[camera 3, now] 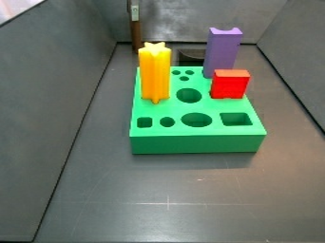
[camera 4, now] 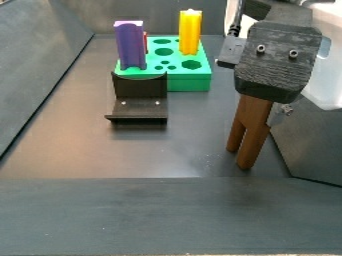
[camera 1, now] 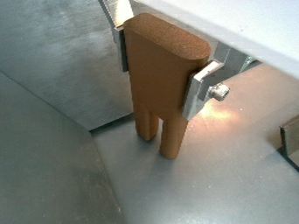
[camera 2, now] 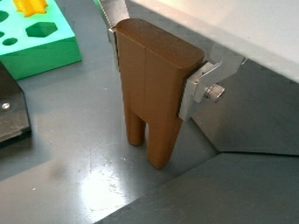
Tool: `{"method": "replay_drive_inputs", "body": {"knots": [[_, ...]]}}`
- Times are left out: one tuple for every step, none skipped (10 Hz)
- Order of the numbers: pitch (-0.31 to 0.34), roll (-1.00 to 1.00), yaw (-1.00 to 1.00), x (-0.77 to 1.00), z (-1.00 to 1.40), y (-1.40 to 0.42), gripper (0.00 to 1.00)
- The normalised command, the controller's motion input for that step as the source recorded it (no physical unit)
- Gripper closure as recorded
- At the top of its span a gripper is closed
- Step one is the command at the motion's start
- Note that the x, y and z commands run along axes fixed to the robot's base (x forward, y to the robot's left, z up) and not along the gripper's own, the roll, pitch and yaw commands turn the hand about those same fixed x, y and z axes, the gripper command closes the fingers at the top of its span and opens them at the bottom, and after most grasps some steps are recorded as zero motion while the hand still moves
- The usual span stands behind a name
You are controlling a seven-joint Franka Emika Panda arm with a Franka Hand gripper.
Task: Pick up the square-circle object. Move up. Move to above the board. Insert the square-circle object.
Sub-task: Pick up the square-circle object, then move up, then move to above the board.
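Note:
The square-circle object (camera 1: 158,101) is a tall brown peg with a blocky upper body and two thin legs. It stands upright between my gripper's (camera 1: 159,70) silver fingers (camera 1: 205,87), which are shut on its upper body in both wrist views. Its leg tips are at the grey floor; I cannot tell if they touch. In a side view the peg (camera 4: 250,128) hangs below the dark gripper, in front of and to the right of the green board (camera 4: 189,80). The board (camera 3: 191,139) has round and square holes, and a corner shows in a wrist view (camera 2: 47,54).
A yellow star peg (camera 3: 154,71), a purple peg (camera 3: 225,46) and a red block (camera 3: 230,84) stand in the board. The dark fixture (camera 4: 136,100) sits on the floor in front of the board. Grey walls enclose the floor.

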Motion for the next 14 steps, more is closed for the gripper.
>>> {"method": "replay_drive_inputs", "body": {"knots": [[0.000, 0.00, 0.00, 0.00, 0.00, 0.00, 1.00], [0.000, 0.00, 0.00, 0.00, 0.00, 0.00, 1.00], [0.000, 0.00, 0.00, 0.00, 0.83, 0.00, 1.00], [0.017, 0.00, 0.03, -0.05, 0.82, 0.06, 1.00], [0.040, 0.00, 0.03, -0.07, 0.76, 0.05, 1.00], [0.060, 0.02, 0.01, -0.05, 0.60, 0.03, 1.00], [0.074, 0.04, 0.00, -0.04, 0.46, 0.02, 1.00], [0.088, 0.06, 0.00, -0.02, 0.27, 0.01, 1.00], [0.205, -0.05, 0.21, -0.07, 1.00, -0.09, 1.00], [0.193, -0.07, 0.19, -0.06, 1.00, -0.10, 1.00], [0.172, -0.05, 0.16, -0.06, 1.00, -0.09, 1.00], [0.129, 0.00, 0.07, -0.05, 1.00, -0.08, 1.00], [0.112, 0.03, 0.04, -0.04, 1.00, -0.07, 1.00], [0.106, 0.04, 0.02, -0.04, 1.00, -0.06, 1.00]]}}
